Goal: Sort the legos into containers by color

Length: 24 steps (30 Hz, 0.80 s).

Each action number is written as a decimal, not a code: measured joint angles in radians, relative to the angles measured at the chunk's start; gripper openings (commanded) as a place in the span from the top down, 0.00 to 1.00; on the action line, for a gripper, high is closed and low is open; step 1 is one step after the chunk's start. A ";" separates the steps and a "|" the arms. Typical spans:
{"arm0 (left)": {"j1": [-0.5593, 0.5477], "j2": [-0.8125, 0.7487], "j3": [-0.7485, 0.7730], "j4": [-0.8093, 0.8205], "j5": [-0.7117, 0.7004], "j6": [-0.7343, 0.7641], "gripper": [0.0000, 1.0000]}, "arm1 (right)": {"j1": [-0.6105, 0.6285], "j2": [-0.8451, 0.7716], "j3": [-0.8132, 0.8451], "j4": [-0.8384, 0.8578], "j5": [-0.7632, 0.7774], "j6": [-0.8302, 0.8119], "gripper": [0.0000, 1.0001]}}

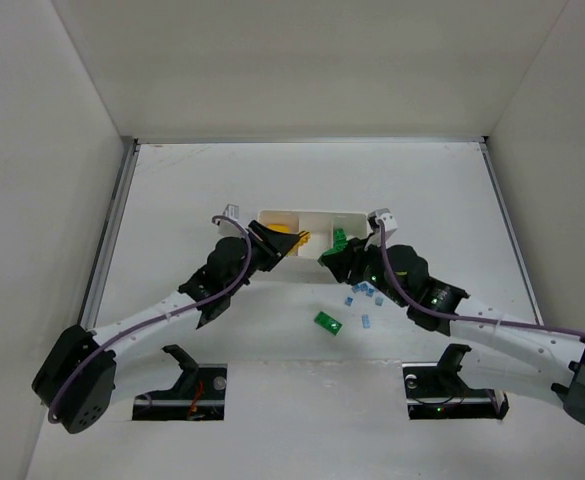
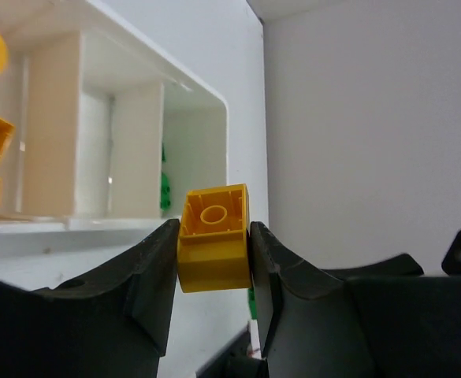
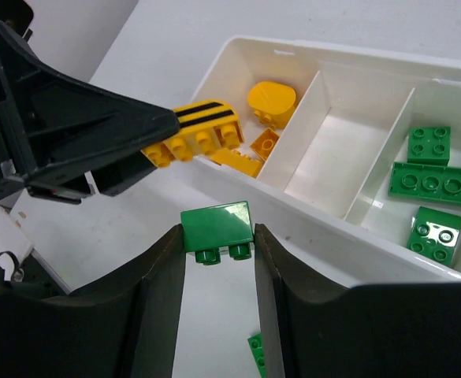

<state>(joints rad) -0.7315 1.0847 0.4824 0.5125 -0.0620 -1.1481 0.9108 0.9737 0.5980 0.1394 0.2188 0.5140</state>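
Delivery step in hand. Left gripper jaws are clamped on a yellow brick at the left end of the tray. Right gripper jaws are clamped on a green brick at the tray's near wall. Next move, as judged: carry each brick over its matching compartment and release it. Loose bricks lie on the counter.

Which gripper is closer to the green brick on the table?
Right. The right gripper is just beyond the green brick; the left gripper is farther off, at the tray's left end.

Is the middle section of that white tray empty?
Empty, as far as shows: the right wrist view has only bare white floor in the middle section of the tray, between yellow bricks and green bricks.
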 measured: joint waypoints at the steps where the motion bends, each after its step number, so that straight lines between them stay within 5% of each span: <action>1: 0.014 -0.008 -0.002 -0.010 -0.010 0.008 0.88 | -0.001 -0.004 -0.001 0.000 0.000 0.000 0.72; 16: 0.059 -0.156 -0.018 -0.116 -0.095 0.161 0.87 | -0.074 0.147 0.015 -0.002 0.054 -0.002 0.72; 24: 0.056 -0.100 -0.018 -0.153 -0.188 0.292 0.87 | -0.156 0.161 0.032 -0.004 0.100 -0.006 0.71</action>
<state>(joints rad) -0.6754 0.9844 0.4648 0.3595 -0.2501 -0.8562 0.7547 1.1351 0.6296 0.1352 0.3187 0.5079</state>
